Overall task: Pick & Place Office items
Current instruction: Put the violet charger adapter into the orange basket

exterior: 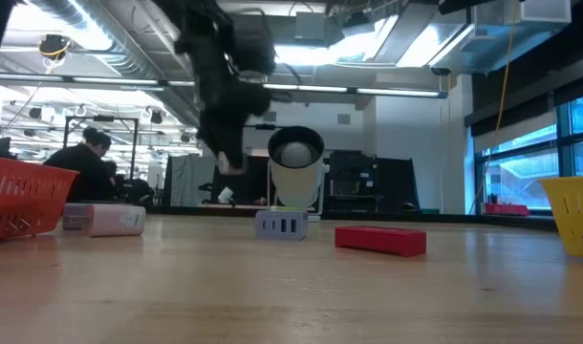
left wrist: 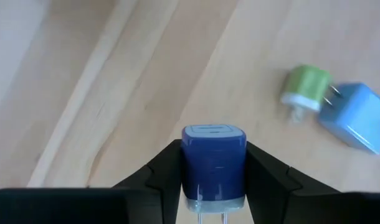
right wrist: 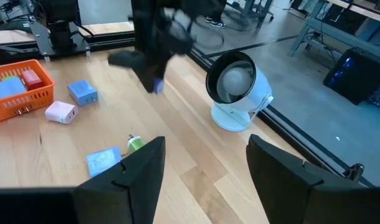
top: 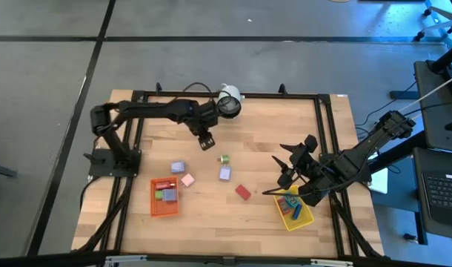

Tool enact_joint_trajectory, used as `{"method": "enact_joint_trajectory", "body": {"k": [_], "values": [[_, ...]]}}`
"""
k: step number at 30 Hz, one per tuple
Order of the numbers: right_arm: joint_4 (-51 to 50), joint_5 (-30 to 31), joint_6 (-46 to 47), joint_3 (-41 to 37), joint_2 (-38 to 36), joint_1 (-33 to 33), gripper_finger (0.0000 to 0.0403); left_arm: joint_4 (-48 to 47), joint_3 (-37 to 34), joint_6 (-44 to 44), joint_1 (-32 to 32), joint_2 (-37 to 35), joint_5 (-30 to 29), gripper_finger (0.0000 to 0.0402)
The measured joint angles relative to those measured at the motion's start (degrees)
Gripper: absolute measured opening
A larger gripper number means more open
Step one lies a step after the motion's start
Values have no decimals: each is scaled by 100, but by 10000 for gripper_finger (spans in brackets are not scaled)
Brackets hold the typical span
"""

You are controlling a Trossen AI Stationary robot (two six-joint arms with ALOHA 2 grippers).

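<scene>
We see the left gripper (left wrist: 213, 186) closed on a dark blue charger (left wrist: 213, 163), held above the table (top: 263, 133). The right gripper (right wrist: 205, 168) stands open behind the yellow tray (top: 304, 220).

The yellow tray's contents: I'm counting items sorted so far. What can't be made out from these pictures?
- Yellow rectangular plastic tray, high view: the right arm covers part of it; blue and red pieces inside can't be counted.
- Low view: the tray is cut off by the edge, and its wall hides the contents.
- Orange rectangular mesh tray, high view: its pieces are too small to separate.
- Low view: the left gripper is blurred.
</scene>
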Motion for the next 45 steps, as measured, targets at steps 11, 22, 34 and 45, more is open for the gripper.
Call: {"method": "enact_joint_trajectory", "body": {"k": [11, 22, 34, 45], "values": [[98, 0, 9, 0, 0, 0, 224, -984, 0, -665, -764, -1847, -316, 133], [275, 1, -42, 1, -2, 0, 224, -2037, -248, -2235, -2854, -2839, -1529, 134], [742, -144, -431, 2, -1, 1, 224, -1797, -1476, -4113, -4553, -2822, -1444, 134], [751, -162, -446, 2, -2, 0, 224, -582, -2081, -5351, -5767, -2710, -1062, 134]]}}
